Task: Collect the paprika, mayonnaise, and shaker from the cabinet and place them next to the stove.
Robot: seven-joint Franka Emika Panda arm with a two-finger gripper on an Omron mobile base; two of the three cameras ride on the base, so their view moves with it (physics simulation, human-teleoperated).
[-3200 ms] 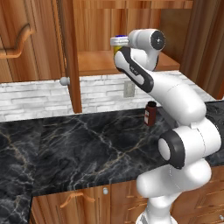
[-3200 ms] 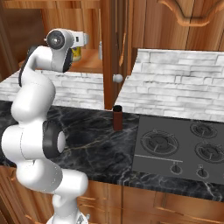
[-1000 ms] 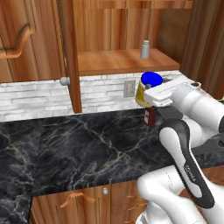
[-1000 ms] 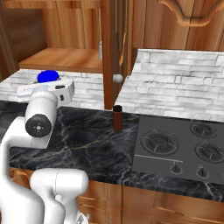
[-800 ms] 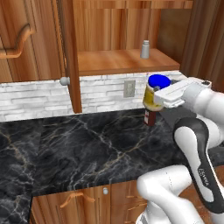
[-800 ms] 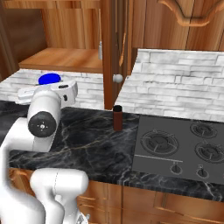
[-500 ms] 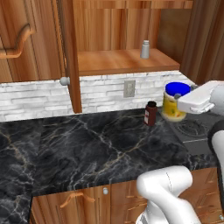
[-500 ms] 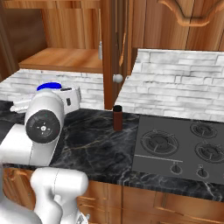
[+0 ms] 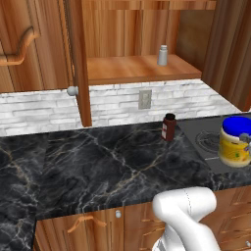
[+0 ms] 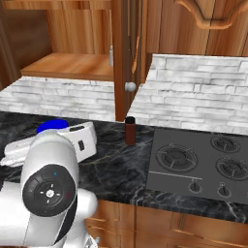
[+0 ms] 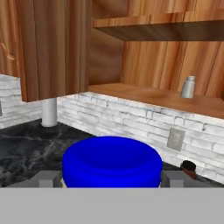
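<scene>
Gripping the squat round mayonnaise jar with blue lid, pale body and yellow label, the gripper has a grey finger pad pressed on each side just under the lid. Left base view: jar upright at far right edge, over the front of the flat black stove; contact with it cannot be told. Right base view: only the blue lid peeks out behind the white arm.

Further back, slim dark red-brown paprika bottle with black cap stands upright on the black white-veined marble surface, just beside the stove's left edge, well apart from the jar. Bottle also seen in right base view and its cap low right in hand view.

Behind it, white brick backsplash with a grey outlet plate.

Farthest: reddish-brown wooden wall cabinet, door open, round silver knob. Small pale grey-white tapered shaker upright on the plank shelf, toward its right end.
</scene>
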